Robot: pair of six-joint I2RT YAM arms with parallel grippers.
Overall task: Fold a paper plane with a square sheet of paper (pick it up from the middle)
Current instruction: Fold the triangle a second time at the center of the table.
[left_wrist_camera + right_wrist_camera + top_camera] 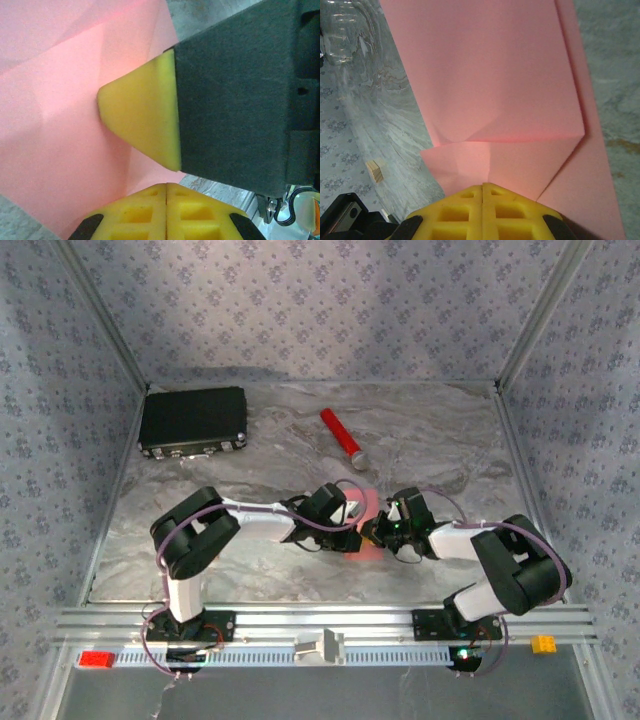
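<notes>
— The square sheet of paper (485, 75), entry one. Where is it lying?

— I am listing from the largest down. Table (450, 440), marbled grey: the sheet is sitting at its middle, between my two wrists. It is well apart from the black case (193, 420) in the far left corner. The sheet itself is pink and thin, with folded flaps and slanted creases meeting near my right fingers.

— And the hands?

— Right gripper (483, 192): the pads are pressing together over the sheet's middle part and seem to be pinching it where the creases converge. Left gripper (166, 192): the pads are pressing together too, over the paper. Whether paper is lying between them I cannot tell.

— Small items?

— Red cylinder (342, 437), lying near the sheet on its far side. Tan block (375, 170), sitting off to one side. Neither is touching the paper.

— Handling note?

— I am judging this to be a creasing step. I should be anchoring with the right and working the left along the fold line. I should not be tugging the hands apart, because paper this thin is likely to skew or tear.
</notes>
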